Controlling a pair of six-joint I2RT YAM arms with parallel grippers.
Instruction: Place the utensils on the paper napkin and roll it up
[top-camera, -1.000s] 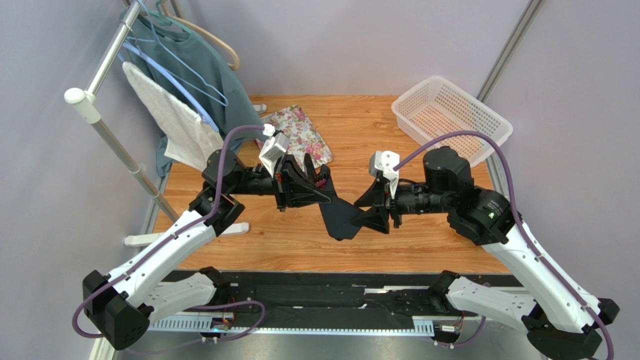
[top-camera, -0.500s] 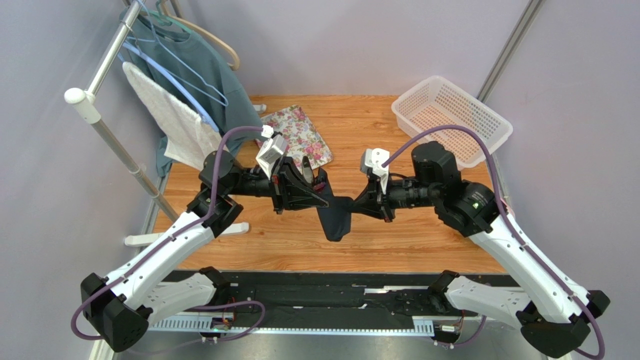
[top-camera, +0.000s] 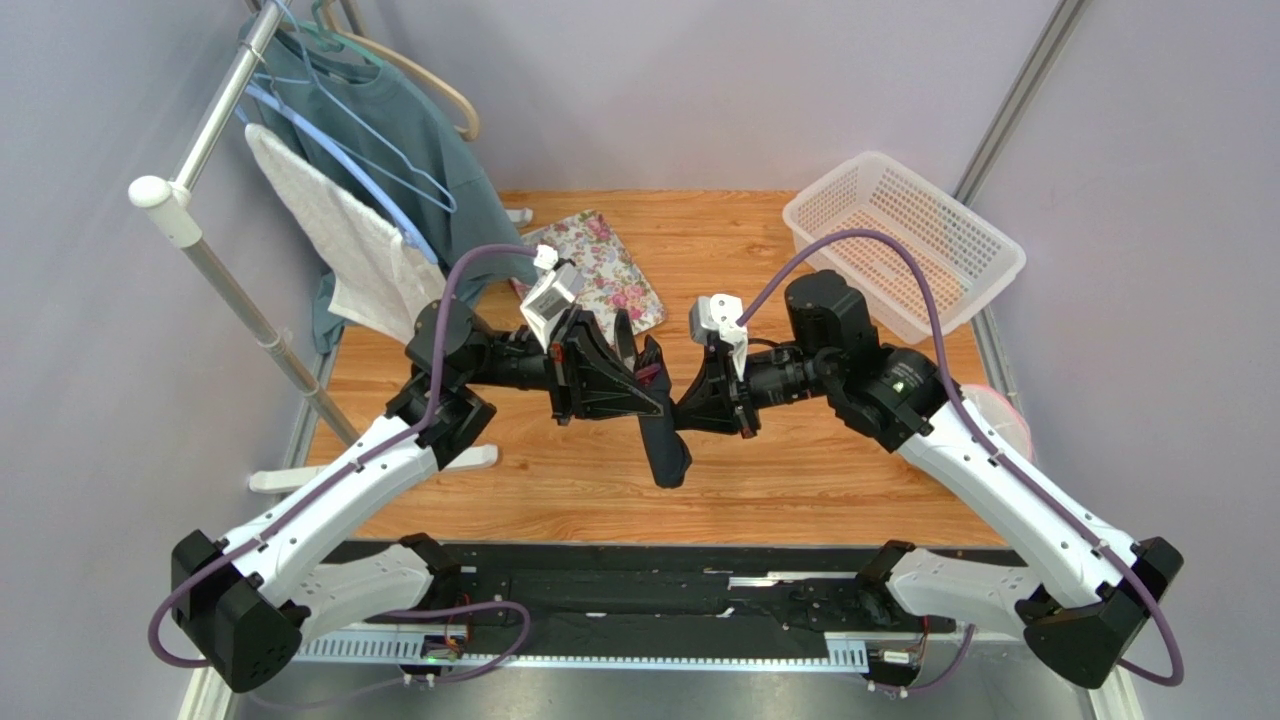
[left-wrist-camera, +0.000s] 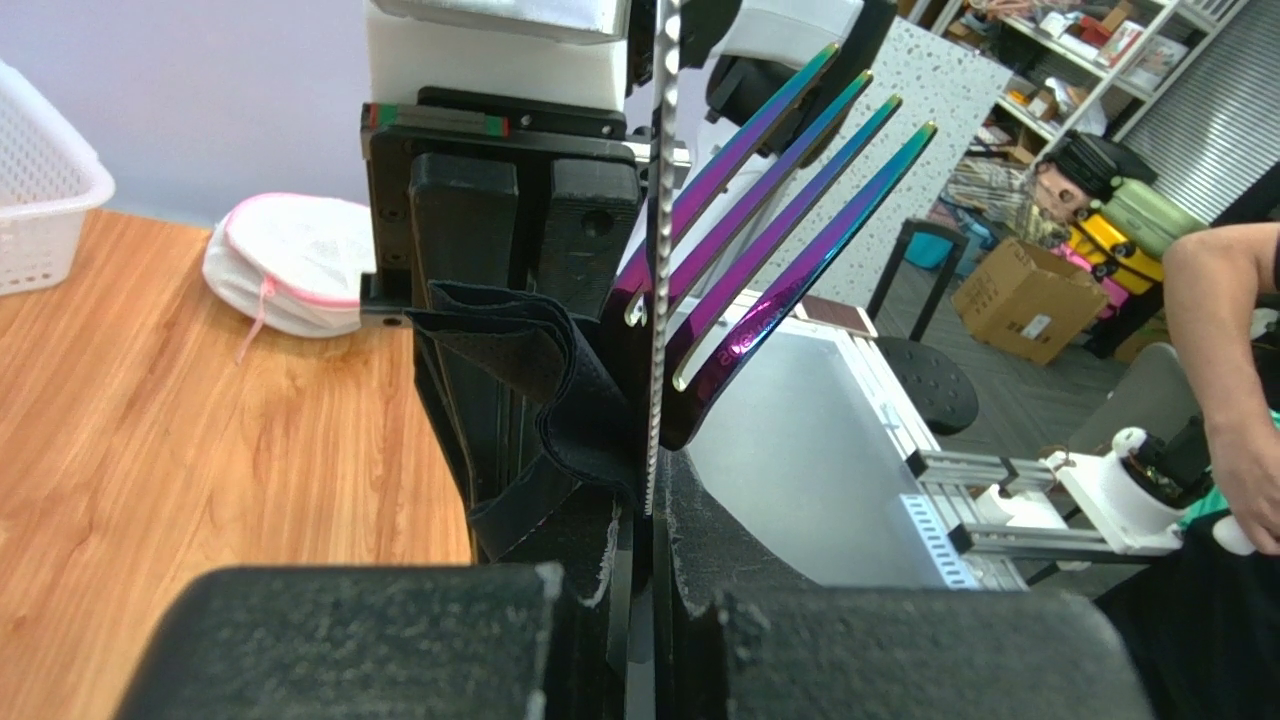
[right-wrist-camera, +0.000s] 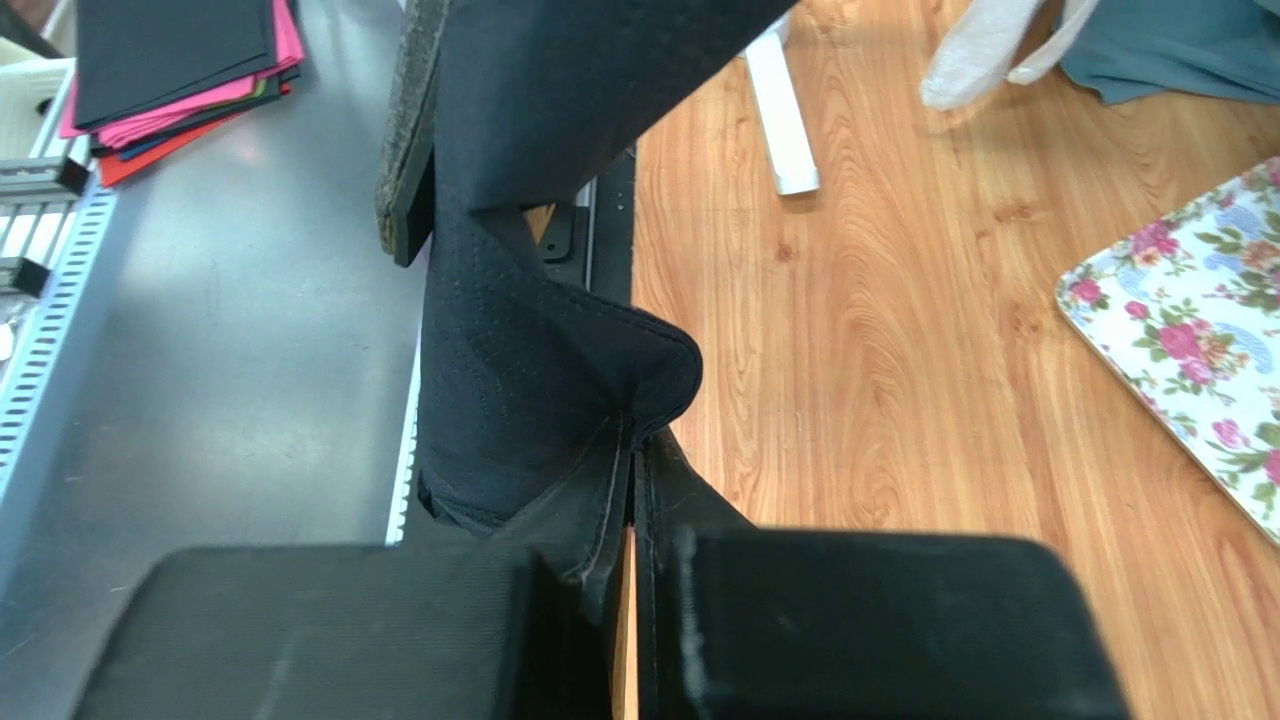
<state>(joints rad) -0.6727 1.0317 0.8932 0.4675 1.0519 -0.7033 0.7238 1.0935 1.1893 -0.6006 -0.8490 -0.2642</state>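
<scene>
Top external view: above the middle of the wooden counter (top-camera: 842, 465), the left gripper (top-camera: 649, 393) and right gripper (top-camera: 694, 408) are set almost tip to tip. Both are closed on a black napkin (top-camera: 667, 450), which hangs crumpled between them. In the left wrist view, a purple fork (left-wrist-camera: 751, 225) and a serrated knife (left-wrist-camera: 657, 270) are seen pinched in the left gripper together with the napkin, tines pointing away. A floral tray (top-camera: 601, 263) lies behind the left arm.

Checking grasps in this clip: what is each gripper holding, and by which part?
Left gripper clamps the black napkin wrapped around fork and knife, below the tines. Right gripper pinches a fold of the napkin.
</scene>
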